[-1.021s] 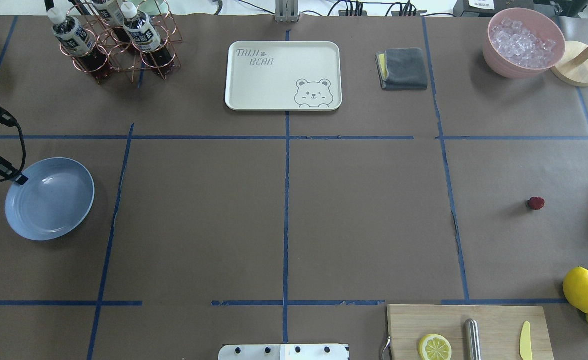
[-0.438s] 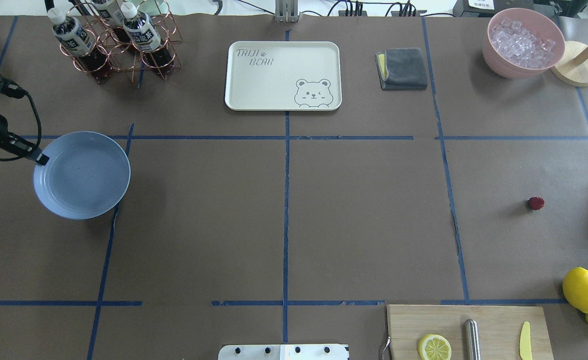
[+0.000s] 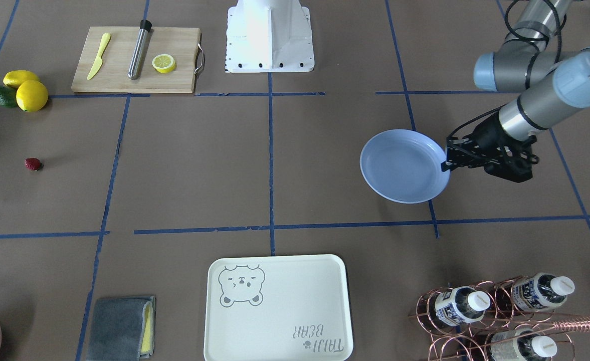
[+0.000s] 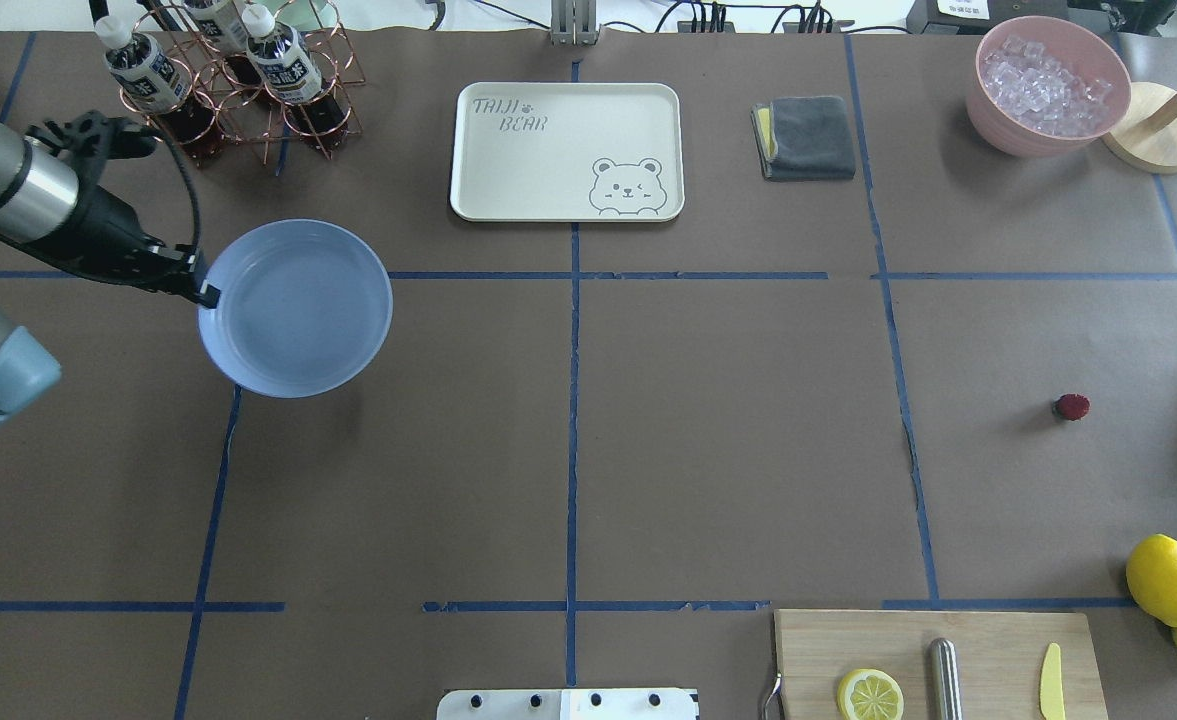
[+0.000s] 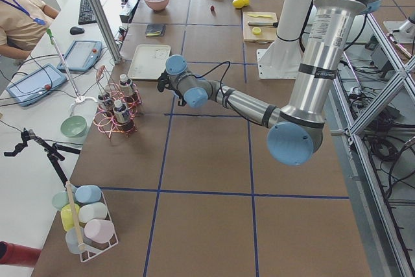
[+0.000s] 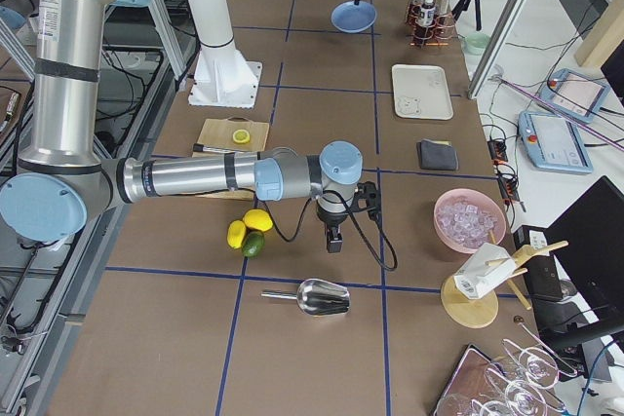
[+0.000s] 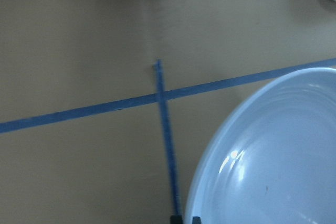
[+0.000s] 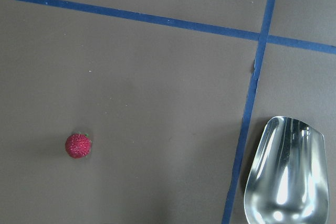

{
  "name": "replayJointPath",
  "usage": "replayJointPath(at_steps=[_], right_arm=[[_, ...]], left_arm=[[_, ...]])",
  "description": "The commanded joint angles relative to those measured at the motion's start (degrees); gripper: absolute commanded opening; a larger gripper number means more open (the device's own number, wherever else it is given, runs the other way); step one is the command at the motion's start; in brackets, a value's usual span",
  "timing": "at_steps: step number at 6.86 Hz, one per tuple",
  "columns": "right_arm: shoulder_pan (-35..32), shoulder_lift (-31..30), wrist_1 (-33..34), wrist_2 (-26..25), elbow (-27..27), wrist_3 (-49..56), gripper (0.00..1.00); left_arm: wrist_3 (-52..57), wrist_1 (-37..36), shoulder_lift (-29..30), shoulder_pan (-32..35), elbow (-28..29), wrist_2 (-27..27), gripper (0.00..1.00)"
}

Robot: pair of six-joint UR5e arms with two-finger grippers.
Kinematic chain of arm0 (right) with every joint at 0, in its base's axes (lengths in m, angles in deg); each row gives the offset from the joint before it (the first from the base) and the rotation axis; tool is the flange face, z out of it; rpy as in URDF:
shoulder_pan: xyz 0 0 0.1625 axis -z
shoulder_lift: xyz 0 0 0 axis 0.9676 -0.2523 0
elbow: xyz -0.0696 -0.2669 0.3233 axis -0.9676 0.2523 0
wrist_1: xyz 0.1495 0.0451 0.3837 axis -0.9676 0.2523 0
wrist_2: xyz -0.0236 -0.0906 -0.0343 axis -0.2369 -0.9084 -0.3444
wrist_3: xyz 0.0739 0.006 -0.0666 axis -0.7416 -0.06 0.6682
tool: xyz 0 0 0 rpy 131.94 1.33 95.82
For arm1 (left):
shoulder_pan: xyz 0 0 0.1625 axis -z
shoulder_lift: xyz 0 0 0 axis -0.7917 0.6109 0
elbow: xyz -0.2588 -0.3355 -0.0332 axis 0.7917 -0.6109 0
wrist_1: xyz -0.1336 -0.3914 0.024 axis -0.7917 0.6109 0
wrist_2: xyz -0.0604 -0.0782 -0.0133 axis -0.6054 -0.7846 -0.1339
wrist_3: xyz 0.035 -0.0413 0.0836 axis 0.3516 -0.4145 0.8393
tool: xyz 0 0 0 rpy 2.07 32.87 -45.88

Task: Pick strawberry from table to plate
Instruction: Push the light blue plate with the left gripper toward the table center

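Observation:
The strawberry point(image 4: 1072, 406) point(image 3: 33, 164), small and dark red, lies alone on the brown paper table point(image 4: 728, 450) at the robot's right. It also shows in the right wrist view point(image 8: 78, 146). My left gripper point(image 4: 203, 290) point(image 3: 447, 163) is shut on the rim of the light blue plate point(image 4: 295, 308) point(image 3: 404, 165) point(image 7: 273, 156) and holds it above the table, left of centre. The plate has nothing in it. My right gripper point(image 6: 333, 241) shows clearly only in the exterior right view, hanging near the lemons; I cannot tell whether it is open or shut.
A copper rack of bottles point(image 4: 228, 80) stands just behind the left arm. At the back are a cream bear tray point(image 4: 566, 150), a grey cloth point(image 4: 806, 137) and a pink bowl of ice point(image 4: 1048, 85). Cutting board point(image 4: 938, 660) and lemons point(image 4: 1165, 578) sit near right; a metal scoop point(image 8: 286, 171) lies beside the strawberry.
The left arm has carried the plate to the right and away from the robot, from the table's left edge toward the centre. The strawberry has not moved.

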State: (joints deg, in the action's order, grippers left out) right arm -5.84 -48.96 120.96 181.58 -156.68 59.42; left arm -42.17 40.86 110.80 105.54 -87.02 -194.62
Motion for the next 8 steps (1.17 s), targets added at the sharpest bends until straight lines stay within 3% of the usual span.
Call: replayJointPath(at_steps=[1,2,3,5,8], right_arm=[[-0.1,0.0,-5.3,0.4,2.9,-0.4,1.00],[-0.1,0.0,-7.9,0.8,4.6,-0.5,1.00],[0.0,0.0,-8.4,2.1,5.4,-0.5,1.00],[-0.1,-0.6,-8.4,3.7,5.5,-0.5,1.00],[0.0,-0.6,-8.4,3.7,5.5,-0.6,1.00]], left_arm=[[-21.8,5.8,7.7,-11.5,0.8,3.0,0.00],[-27.1,6.0,10.7,-16.9,2.2,9.7,0.00],[-29.5,6.3,12.6,-19.4,4.1,12.9,0.00],[-29.7,6.2,15.7,-20.9,8.3,14.8,0.00],[-29.6,6.2,15.8,-21.9,8.9,16.6,0.00]])
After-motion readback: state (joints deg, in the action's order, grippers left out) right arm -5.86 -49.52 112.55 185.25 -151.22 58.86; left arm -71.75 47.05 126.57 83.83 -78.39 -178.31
